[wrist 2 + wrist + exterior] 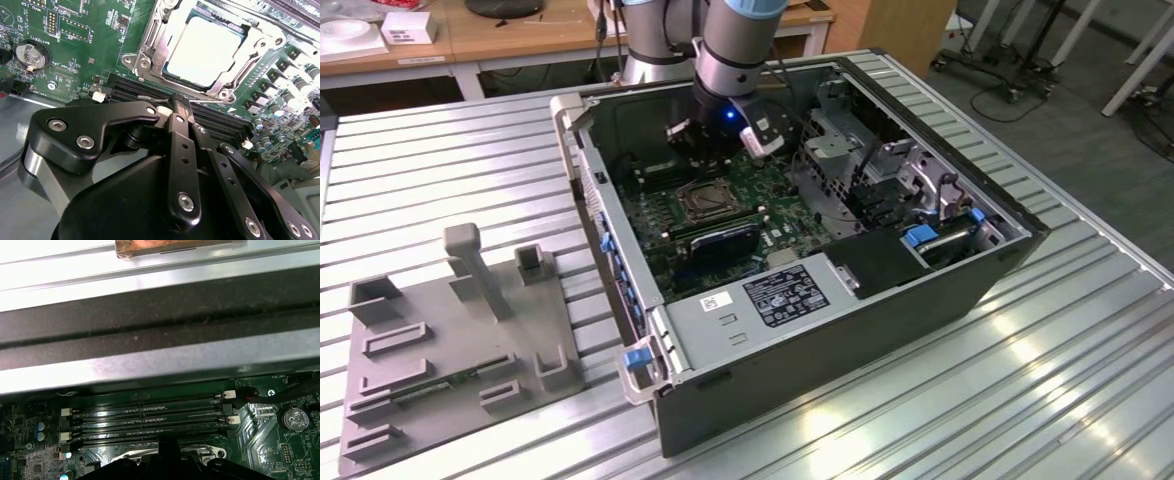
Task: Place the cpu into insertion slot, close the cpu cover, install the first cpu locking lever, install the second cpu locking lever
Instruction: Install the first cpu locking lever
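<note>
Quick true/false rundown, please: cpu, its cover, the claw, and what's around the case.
The cpu sits in the insertion slot. True.
The cpu cover stands upright. False: it lies down around the cpu.
The claw grips the cpu. False: it hangs over the memory slots, apart from the cpu.
The case rests on a ribbed metal table. True.
The gray fixture is inside the case. False: it sits on the table, at the exterior view's left of the case.

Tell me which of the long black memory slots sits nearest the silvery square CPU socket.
The long black memory slot bordering the silvery socket frame; the others lie toward the case's metal wall.
</note>
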Available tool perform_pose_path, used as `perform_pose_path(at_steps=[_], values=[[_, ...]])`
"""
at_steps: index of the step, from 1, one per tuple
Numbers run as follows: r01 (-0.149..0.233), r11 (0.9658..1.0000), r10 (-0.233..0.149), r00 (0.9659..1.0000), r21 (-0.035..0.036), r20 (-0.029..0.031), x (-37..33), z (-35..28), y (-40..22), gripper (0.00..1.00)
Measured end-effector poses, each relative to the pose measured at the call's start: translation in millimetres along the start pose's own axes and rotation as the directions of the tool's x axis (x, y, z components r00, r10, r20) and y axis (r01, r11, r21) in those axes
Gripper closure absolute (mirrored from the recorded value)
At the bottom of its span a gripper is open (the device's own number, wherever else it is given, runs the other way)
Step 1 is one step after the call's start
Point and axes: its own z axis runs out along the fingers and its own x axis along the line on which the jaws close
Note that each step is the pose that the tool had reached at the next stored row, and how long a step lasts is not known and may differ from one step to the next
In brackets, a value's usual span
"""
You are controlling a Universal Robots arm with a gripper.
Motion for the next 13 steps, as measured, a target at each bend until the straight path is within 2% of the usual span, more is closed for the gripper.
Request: perform_pose_path(at_steps=[13], values=[[0.000,1.0000,0.000,1.0000,-0.0003,-0.0001,-0.5,0.6,-0.1,0.89]])
